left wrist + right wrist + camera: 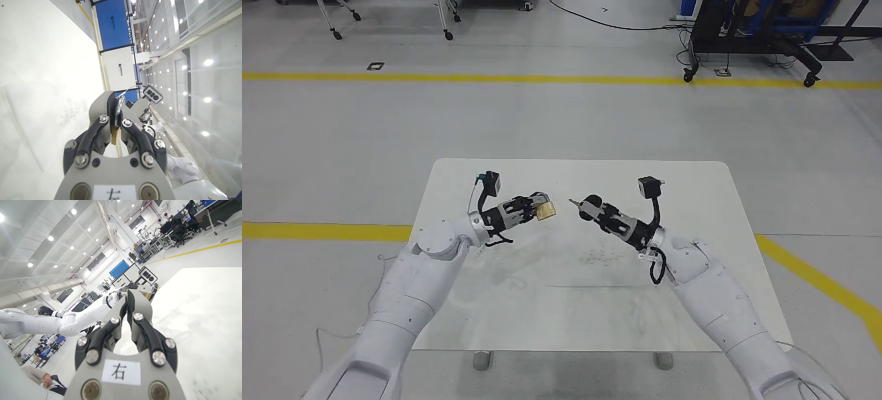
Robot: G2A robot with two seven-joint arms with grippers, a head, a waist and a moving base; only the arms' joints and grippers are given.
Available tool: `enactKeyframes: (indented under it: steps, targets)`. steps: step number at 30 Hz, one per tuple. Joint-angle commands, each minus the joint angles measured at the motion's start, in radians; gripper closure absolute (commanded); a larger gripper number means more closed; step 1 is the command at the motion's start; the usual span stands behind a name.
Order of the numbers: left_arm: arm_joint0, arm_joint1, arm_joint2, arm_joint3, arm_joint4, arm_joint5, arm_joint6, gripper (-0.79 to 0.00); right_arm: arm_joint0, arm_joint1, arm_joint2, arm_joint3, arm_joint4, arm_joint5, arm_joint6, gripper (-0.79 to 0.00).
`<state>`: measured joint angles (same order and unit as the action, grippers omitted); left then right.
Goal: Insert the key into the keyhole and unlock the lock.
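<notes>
Above the white table (582, 300), my left gripper (538, 209) is shut on a brass padlock (546, 208). In the left wrist view the lock's brass body (115, 136) sits between the fingers and its silver shackle (119, 106) lies by the fingertips of the gripper (115, 108). My right gripper (584, 206) faces it from a short gap away, shut on the key, whose thin tip (570, 200) points at the lock. In the right wrist view the black pads (130, 303) are pressed together and hide the key; the padlock (149, 294) shows just beyond the gripper (128, 294).
Faint dark scuff marks (597, 258) dot the tabletop below the grippers. Yellow floor lines (332, 231) run past the table, and a black equipment cart (762, 40) stands far behind it.
</notes>
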<state>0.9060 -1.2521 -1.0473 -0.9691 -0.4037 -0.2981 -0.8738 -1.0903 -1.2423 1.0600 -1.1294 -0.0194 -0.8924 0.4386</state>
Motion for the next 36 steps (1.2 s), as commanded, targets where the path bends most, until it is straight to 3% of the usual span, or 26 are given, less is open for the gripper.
enactKeyframes:
  steps: [1, 5, 11, 12, 13, 16, 20, 25, 30, 36]
  targets:
    - [0.000, 0.000, 0.000, 0.000, 0.000, 0.000, 0.000, 0.000, 0.000, 0.000, 0.000, 0.000, -0.001, 0.000, 0.000, 0.000]
    - [0.012, -0.003, -0.008, -0.028, -0.048, 0.014, 0.005, 0.000, 0.000, 0.000, 0.000, 0.000, -0.001, 0.000, 0.000, 0.000]
    - [-0.001, -0.004, 0.000, 0.003, -0.057, 0.222, 0.015, 0.000, -0.017, -0.012, -0.010, -0.009, -0.222, -0.056, -0.153, 0.000]
    - [-0.007, -0.004, 0.008, -0.008, -0.027, 0.258, 0.032, 0.000, -0.007, -0.011, -0.007, -0.003, -0.277, -0.081, -0.163, 0.000]
    - [-0.004, -0.006, 0.015, -0.005, -0.045, 0.367, 0.043, 0.000, 0.005, -0.009, 0.006, 0.002, -0.353, -0.115, -0.180, 0.000]
    - [-0.009, -0.012, 0.018, -0.037, -0.106, 0.543, 0.048, 0.000, 0.026, 0.005, 0.039, -0.050, -0.571, -0.120, -0.200, 0.000]
    - [-0.018, -0.016, 0.011, -0.077, -0.162, 0.673, 0.071, 0.000, 0.015, 0.036, 0.065, -0.162, -0.804, -0.120, -0.245, 0.000]
    - [-0.058, -0.027, 0.030, -0.062, -0.215, 0.880, 0.094, 0.000, -0.003, 0.098, 0.087, -0.329, -1.190, -0.120, -0.338, 0.000]
    - [-0.081, -0.040, 0.043, -0.046, -0.249, 0.889, 0.128, 0.000, -0.032, 0.145, 0.103, -0.423, -1.442, -0.120, -0.474, 0.000]
    - [-0.081, -0.040, 0.043, -0.046, -0.249, 0.889, 0.128, 0.000, -0.032, 0.145, 0.103, -0.423, -1.442, -0.120, -0.474, 0.000]
